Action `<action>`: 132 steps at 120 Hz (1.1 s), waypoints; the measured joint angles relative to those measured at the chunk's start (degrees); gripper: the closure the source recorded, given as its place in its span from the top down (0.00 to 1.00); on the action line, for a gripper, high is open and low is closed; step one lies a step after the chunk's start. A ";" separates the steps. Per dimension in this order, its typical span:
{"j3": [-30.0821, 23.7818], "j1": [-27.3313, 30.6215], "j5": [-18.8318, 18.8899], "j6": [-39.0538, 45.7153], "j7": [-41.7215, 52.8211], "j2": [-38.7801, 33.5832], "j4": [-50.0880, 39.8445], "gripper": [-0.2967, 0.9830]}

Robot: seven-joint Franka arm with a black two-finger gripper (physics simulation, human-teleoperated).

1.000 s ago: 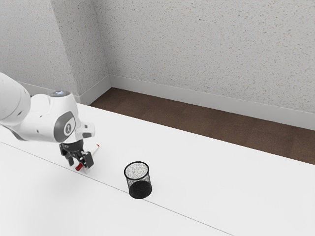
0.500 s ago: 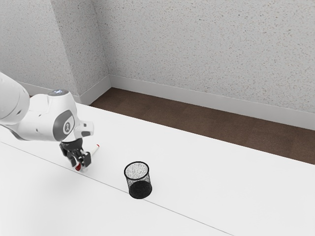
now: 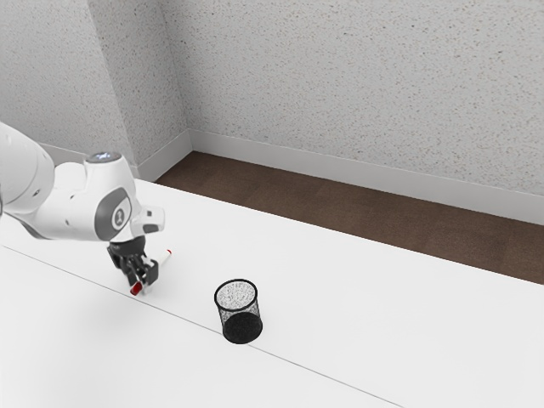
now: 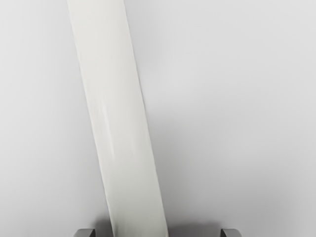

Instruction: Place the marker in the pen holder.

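Wrist view: jaws stand apart, nothing gripped, w/ the white marker [image 4: 121, 123] btwn them, its long axis nearly square to their closing line, nearer one side. Prob. lying flat on the counter [image 3: 357, 314], hard to tell; red end [image 3: 136, 289] by the jaws. Mesh pen holder [image 3: 239, 309] upright, toward the exterior view's right.

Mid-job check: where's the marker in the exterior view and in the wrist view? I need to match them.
Exterior view: the marker lies toward the exterior view's left, under the gripper.
Wrist view: its pale barrel runs between the open fingers, nearer one of them.
Shared landmark: the gripper's dark fingers.
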 joint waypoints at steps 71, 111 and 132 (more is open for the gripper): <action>0.01 0.37 -0.49 0.06 0.02 -0.18 0.01 0.24; -0.21 -0.45 1.13 -0.78 -1.77 -5.43 0.22 0.16; -2.32 -1.40 3.97 -6.73 -2.86 -8.39 6.16 0.15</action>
